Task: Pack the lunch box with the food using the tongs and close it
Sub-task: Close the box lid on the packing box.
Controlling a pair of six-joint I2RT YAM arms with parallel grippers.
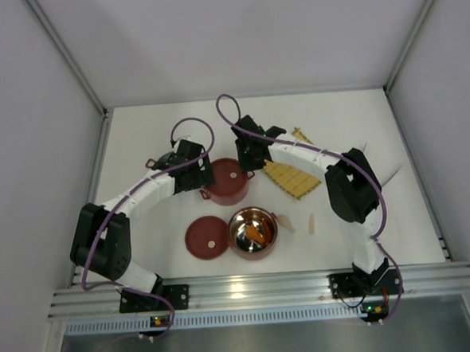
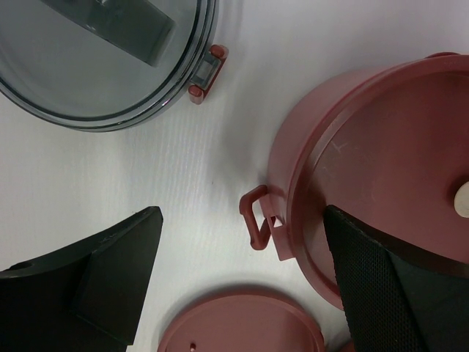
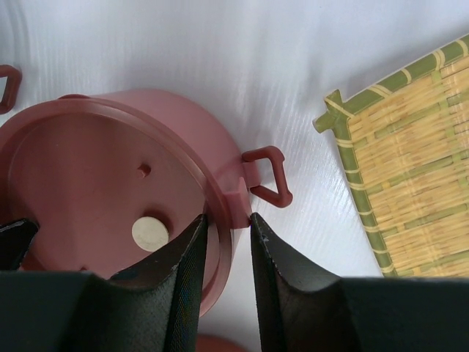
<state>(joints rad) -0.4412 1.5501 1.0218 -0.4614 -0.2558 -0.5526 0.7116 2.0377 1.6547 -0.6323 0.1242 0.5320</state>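
Both arms at the lidded tier (image 1: 229,182), middle of the bench (image 1: 141,138).
Handle-to-handle axis runs across the bench, one handle toward each arm; right gripper (image 3: 227,218) narrowly parted, astride the rim beside the right handle (image 3: 267,176), pinch uncertain; left gripper (image 2: 243,213) wide apart, empty, left handle (image 2: 253,229) between its fingers; open bowl (image 1: 232,238) toward the near edge.

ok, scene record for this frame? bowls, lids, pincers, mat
lidded bowl: middle of table, lid on
open bowl: toward near edge, orange pieces inside
loose lid: flat on table, left of open bowl
mat: right of lidded bowl
left pincer: open, over lidded bowl's handle
right pincer: part open, astride lidded bowl's rim beside its other handle
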